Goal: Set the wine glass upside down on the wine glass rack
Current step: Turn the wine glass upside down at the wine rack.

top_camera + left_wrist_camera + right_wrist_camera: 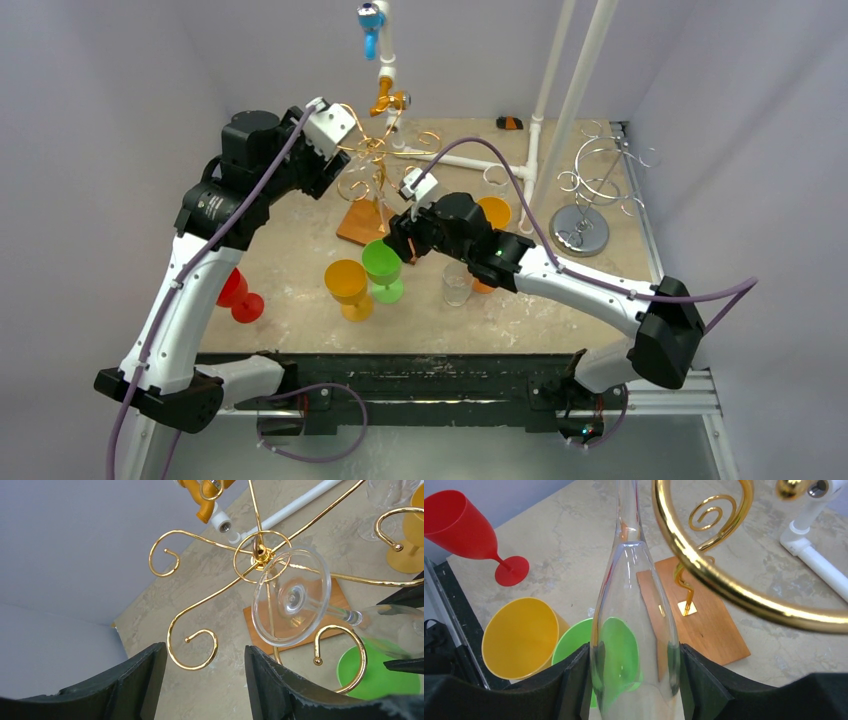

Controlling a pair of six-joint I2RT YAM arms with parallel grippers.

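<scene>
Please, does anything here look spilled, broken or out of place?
Nothing looks spilled or broken. The only thing not standing is the clear wine glass, tilted in the right gripper, which holds its bowl. Its foot is close to the gold rack, seemingly not yet in a hook.

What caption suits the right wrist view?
Right gripper grips a clear wine glass by its bowl, beside the gold rack.
</scene>
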